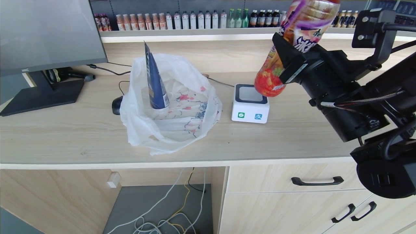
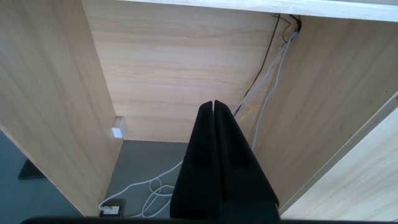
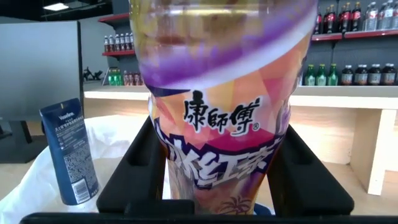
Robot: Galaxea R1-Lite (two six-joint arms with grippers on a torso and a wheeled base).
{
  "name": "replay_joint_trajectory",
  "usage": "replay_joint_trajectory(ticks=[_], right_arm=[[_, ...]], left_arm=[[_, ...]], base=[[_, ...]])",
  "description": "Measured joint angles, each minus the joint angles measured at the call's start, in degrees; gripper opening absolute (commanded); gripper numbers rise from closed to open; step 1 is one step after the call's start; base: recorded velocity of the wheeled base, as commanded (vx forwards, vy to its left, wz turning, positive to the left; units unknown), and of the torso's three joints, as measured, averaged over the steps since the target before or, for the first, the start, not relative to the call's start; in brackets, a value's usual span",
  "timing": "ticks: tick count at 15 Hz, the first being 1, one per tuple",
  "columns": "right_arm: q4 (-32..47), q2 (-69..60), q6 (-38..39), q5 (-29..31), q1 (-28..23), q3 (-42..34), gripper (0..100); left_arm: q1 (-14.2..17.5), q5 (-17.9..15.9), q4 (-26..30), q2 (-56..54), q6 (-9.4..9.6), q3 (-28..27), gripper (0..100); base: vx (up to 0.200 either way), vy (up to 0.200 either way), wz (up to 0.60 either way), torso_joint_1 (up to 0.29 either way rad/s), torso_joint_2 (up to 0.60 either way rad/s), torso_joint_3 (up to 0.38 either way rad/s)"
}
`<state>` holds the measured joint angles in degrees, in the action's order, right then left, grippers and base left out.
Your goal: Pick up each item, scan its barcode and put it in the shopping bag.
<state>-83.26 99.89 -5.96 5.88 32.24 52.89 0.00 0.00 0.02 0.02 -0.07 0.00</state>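
My right gripper (image 1: 294,53) is shut on a drink bottle (image 1: 289,45) with a purple, pink and orange label, held tilted in the air with its base just above the white barcode scanner (image 1: 250,104) on the counter. The same bottle (image 3: 224,106) sits between my black fingers (image 3: 134,168). A white plastic shopping bag (image 1: 172,107) stands open left of the scanner, and a blue tube (image 1: 155,79) stands upright inside it, also seen as the blue tube (image 3: 69,152). My left gripper (image 2: 214,124) is shut and empty, pointing toward the recess under the counter.
A monitor (image 1: 48,32) on a black stand occupies the counter's far left, with a black mouse (image 1: 116,105) by the bag. A shelf of bottles (image 1: 195,20) runs along the back. Drawers (image 1: 292,182) sit below the counter, loose cables (image 1: 169,214) in the recess.
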Motion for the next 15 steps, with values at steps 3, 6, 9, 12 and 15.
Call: replay_joint_trajectory(ticks=[3,6,9,12,15], right_arm=[[0.35,-0.22,0.16,-0.13,-1.38,0.02,0],[0.0,-0.61,0.27,-0.11,-3.23,0.07,0],[-0.05,-1.29,0.27,-0.18,-3.52,-0.48,0],[0.06,-1.82,0.2,-0.2,-3.52,-0.98,0],[0.09,-2.18,0.2,-0.2,-3.5,-1.39,0]], left_arm=[[-0.1,0.0,0.0,0.0,0.0,0.0,0],[0.0,0.0,-0.02,0.0,-0.06,0.0,0],[0.0,0.0,-0.02,0.0,-0.04,0.0,0],[-0.07,0.0,0.0,0.0,0.69,0.0,0],[-0.05,0.0,0.05,0.0,0.69,0.0,0]], base=[[0.0,0.2,0.0,0.007,0.0,0.007],[0.0,0.2,0.0,-0.001,0.0,0.001],[0.0,0.2,0.0,0.015,0.0,-0.001],[0.0,0.0,0.0,0.0,0.0,0.0],[0.0,0.0,0.0,0.0,0.0,0.0]])
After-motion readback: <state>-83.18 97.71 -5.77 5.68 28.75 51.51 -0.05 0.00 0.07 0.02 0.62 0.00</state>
